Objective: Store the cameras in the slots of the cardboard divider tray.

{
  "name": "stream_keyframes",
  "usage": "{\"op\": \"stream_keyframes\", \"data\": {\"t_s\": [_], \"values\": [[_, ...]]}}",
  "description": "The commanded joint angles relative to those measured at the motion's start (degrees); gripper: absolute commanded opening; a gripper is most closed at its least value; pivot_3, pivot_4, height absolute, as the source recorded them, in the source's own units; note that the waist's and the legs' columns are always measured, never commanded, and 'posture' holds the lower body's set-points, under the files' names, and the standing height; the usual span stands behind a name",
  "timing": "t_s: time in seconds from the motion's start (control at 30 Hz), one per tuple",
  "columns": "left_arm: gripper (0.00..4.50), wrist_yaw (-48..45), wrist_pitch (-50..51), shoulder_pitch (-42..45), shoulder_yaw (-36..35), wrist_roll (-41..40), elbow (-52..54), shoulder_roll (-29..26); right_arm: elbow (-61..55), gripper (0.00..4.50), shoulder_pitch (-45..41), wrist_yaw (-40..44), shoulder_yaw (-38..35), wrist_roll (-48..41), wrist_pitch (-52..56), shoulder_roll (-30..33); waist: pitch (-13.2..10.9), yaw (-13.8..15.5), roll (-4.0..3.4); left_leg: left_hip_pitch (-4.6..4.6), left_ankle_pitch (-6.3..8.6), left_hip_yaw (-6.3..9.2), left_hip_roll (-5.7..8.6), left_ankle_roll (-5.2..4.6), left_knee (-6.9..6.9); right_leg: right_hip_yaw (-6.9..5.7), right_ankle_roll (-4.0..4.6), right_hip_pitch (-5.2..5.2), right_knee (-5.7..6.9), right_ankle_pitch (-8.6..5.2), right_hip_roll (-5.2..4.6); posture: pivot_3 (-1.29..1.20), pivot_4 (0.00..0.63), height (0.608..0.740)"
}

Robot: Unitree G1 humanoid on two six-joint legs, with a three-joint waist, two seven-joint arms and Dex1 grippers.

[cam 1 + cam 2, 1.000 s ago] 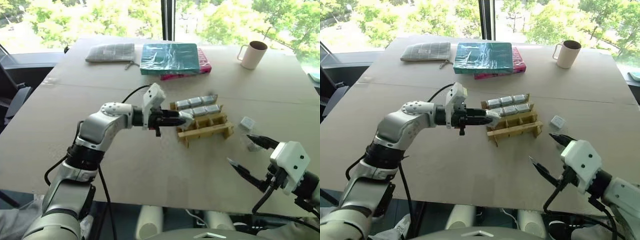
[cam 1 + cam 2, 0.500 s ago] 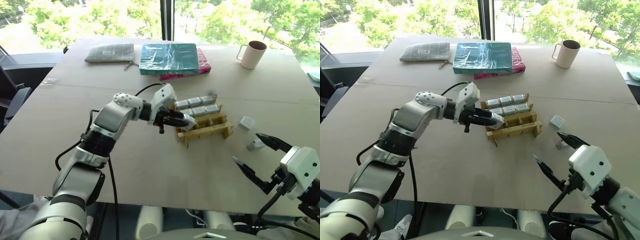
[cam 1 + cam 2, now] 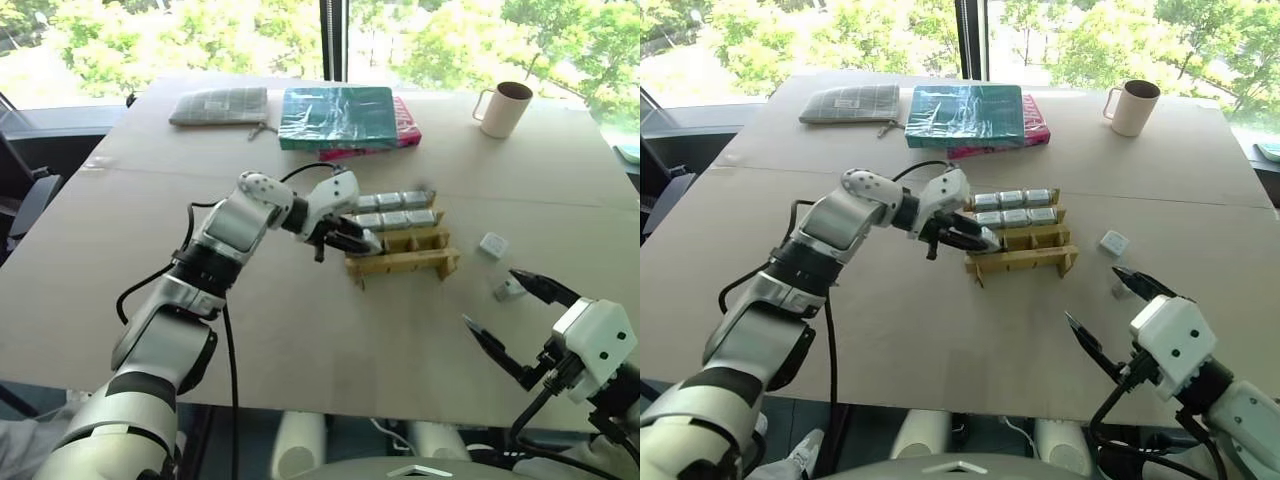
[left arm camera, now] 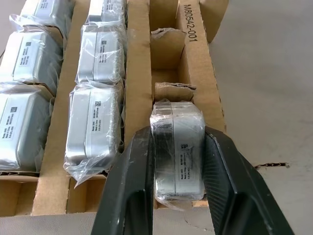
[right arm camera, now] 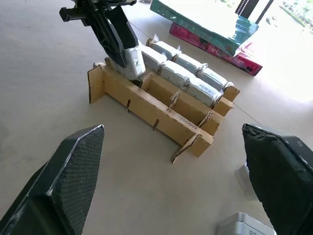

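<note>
Camera (image 4: pixel 177 149) in its plastic wrap sits between the left hand's (image 4: pixel 177 196) fingers, now lowered into the end cell of the tray's near row; a second ago it was held level just off the tray's left end. Fingers flank it closely, but whether they are clamped or already letting go I cannot tell. Judgement: insertion nearly done, release comes next.

Pose, left: over the last second the arm has stretched out across the counter (image 3: pixel 300 330) and the wrist has tipped down and rolled, so the hand points down and to the right into the cell.

Cardboard tray (image 3: pixel 402 262) stands mid-counter and has swung slightly since a second ago, its near wall now closer to parallel with the counter's near edge. Its two far rows are full, with six wrapped cameras (image 3: pixel 395 210). The other near-row cells look empty.

Right hand (image 3: pixel 515 318) hovers low by the counter's near right corner, fingers wide apart, holding nothing. Two loose cameras (image 3: pixel 493 245) lie on the counter to the right of the tray, one just beyond that hand's far finger.
</note>
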State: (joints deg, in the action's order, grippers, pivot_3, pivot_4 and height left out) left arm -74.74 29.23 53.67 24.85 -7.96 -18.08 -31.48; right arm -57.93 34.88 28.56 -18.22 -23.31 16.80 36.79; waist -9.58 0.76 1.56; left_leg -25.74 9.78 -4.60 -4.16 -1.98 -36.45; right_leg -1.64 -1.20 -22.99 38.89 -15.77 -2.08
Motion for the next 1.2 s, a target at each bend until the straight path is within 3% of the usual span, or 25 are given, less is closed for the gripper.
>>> {"op": "stream_keyframes", "data": {"t_s": [0.03,0.1,0.23,0.33,0.47,0.53,0.7,0.83,1.0,1.07,1.2], "values": [[2.87,1.42,5.14,0.69,-4.64,-3.53,5.70,1.38,-2.07,4.50,0.47,-0.94,0.17,0.25,-1.96,0.56,0.00,0.05,0.01,-0.02,0.00,0.02,-0.01,0.00,0.00,-0.02,0.00,0.00,0.00,0.00,0.00,0.00,0.150,0.740],[3.77,0.96,9.56,0.48,-8.92,-8.19,8.79,1.31,-2.07,4.50,1.38,-1.19,0.00,0.45,-2.36,0.82,0.00,0.08,0.01,-0.09,0.00,0.10,-0.04,0.00,-0.01,-0.05,-0.01,0.00,-0.01,0.00,-0.03,0.00,0.150,0.740],[3.77,0.98,19.14,-3.07,-19.51,-18.35,14.12,-1.71,-2.01,4.50,0.19,-0.27,-0.61,1.67,2.49,3.31,0.01,-0.56,-0.02,-0.06,0.00,0.07,-0.05,0.00,-0.03,-0.04,-0.16,0.00,0.00,-0.09,-0.01,0.00,0.150,0.740],[3.77,2.90,16.85,-10.45,-26.70,-23.50,19.20,-1.17,1.07,4.50,-3.08,2.94,-1.86,1.15,5.10,6.97,0.10,-1.34,-0.17,0.08,0.00,0.00,-0.09,0.00,-0.02,0.07,-0.16,0.03,0.07,-0.08,-0.01,0.00,0.150,0.740],[3.77,2.36,4.87,-26.09,-33.49,-25.20,24.84,-0.12,14.72,4.50,-12.11,14.47,-2.32,2.68,0.53,16.20,0.14,-1.44,-0.16,0.34,0.01,-0.02,-0.06,-0.01,-0.07,0.07,-0.13,0.35,-0.02,-0.05,-0.08,0.00,0.150,0.740],[3.77,-3.31,2.41,-31.78,-34.26,-27.98,27.18,-1.95,21.76,4.50,-16.05,18.19,-0.60,5.64,-3.96,19.24,0.12,-1.20,-0.05,0.31,0.00,0.09,-0.05,-0.02,-0.10,0.06,0.00,0.38,0.00,0.01,-0.13,0.00,0.150,0.740],[3.77,-5.34,-0.33,-39.21,-36.11,-30.66,30.58,-4.46,39.18,4.50,-23.97,29.16,4.75,10.97,-15.68,25.74,0.11,0.17,-0.10,0.20,0.00,0.22,-0.03,-0.02,-0.12,-0.03,0.25,0.36,-0.02,-0.11,-0.22,0.00,0.150,0.740],[3.77,-6.12,-1.77,-43.11,-36.55,-32.74,34.18,-5.60,50.04,4.50,-30.46,35.53,8.73,12.72,-22.59,27.80,0.11,0.06,-0.12,0.16,0.01,0.21,-0.02,-0.03,-0.11,-0.03,0.25,0.34,-0.05,-0.10,-0.24,0.00,0.150,0.740],[3.77,-5.60,-6.30,-47.70,-35.80,-30.62,35.53,-6.34,57.29,4.50,-39.47,40.51,14.14,13.00,-24.75,25.90,0.11,-0.30,-0.21,0.20,0.01,0.14,-0.07,-0.03,-0.09,-0.02,0.09,0.30,-0.02,-0.01,-0.15,0.00,0.150,0.740],[3.79,-4.33,-5.99,-48.37,-35.40,-31.13,36.72,-6.37,59.69,3.94,-42.72,42.08,16.60,13.79,-25.55,24.98,0.11,-0.33,-0.22,0.24,0.00,0.12,-0.10,-0.02,-0.08,-0.02,0.09,0.30,-0.01,0.00,-0.11,0.00,0.150,0.740],[3.79,-3.05,-6.54,-48.29,-34.11,-30.63,37.64,-6.38,63.40,2.17,-47.94,43.46,19.76,14.39,-25.20,22.33,0.10,-0.06,-0.24,0.23,0.01,0.09,-0.09,-0.02,-0.09,-0.05,0.10,0.29,-0.02,-0.01,-0.15,0.00,0.150,0.740]]}}
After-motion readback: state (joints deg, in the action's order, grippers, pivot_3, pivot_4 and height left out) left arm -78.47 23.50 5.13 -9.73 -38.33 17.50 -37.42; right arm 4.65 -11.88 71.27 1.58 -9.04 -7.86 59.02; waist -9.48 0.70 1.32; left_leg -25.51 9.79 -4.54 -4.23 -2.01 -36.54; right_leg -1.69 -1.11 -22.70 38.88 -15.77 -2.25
